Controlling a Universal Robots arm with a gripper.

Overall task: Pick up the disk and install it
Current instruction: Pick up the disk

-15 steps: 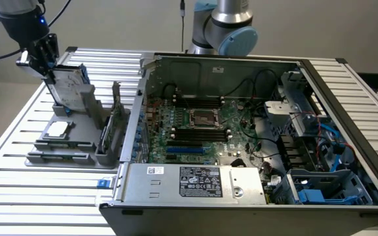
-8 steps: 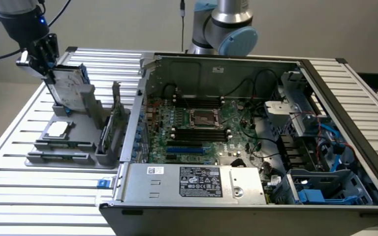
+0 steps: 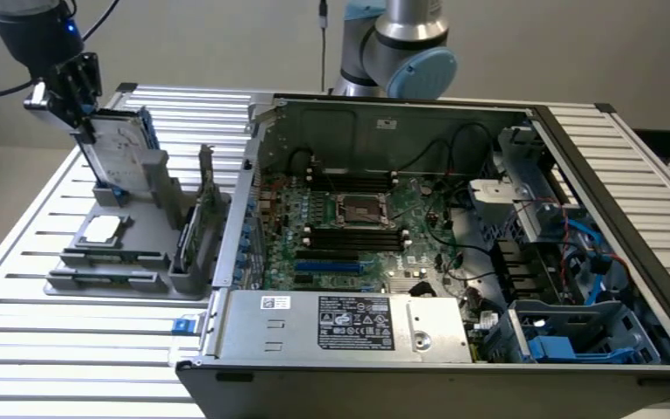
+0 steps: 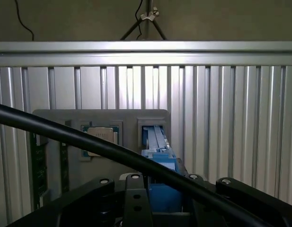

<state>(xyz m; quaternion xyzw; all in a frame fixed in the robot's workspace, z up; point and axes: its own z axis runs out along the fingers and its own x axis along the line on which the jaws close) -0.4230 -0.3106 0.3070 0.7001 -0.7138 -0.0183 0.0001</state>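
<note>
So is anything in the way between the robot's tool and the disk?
Nothing I can see is in the way. The tool is right at the top of the disk, which stands upright in the grey holder at the exterior view's left of the open computer case.

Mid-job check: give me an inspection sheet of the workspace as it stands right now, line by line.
Surface: slatted metal table carrying a grey fixture and an open computer case.
Job's things: the disk stands upright in the fixture, not yet in the case.
Clutter: small square chip and an upright card on the fixture; power-supply box in the case.
Grippers: gripper at the disk's top edge.
Cables: black cables and blue cables inside the case; a black cable crosses the wrist view.
Surroundings: part of the robot arm behind the case; plain wall.
</note>
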